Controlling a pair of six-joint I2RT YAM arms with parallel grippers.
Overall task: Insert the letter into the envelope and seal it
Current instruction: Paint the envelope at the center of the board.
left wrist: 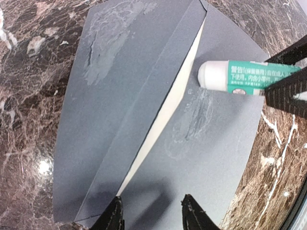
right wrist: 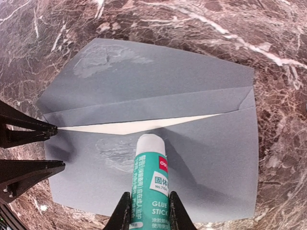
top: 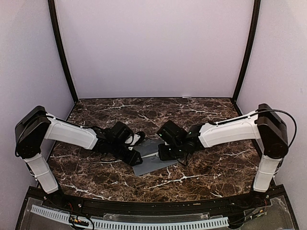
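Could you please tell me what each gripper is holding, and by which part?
The right gripper holds the glue stick by its labelled body, the white tip toward the envelope. The left gripper grips nothing; its jaws stand open over the envelope's edge.

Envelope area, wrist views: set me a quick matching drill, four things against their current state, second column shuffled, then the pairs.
Things:
1. glue stick
2. letter
3. flap
4. left pincer

States:
A. open, tips at the edge of the envelope
B. folded back, smeared with glue
C. gripped in the right pincer, tip by the envelope's mouth
D. only a pale sliver showing in the envelope's mouth

Pairs: 1-C, 2-D, 3-B, 4-A
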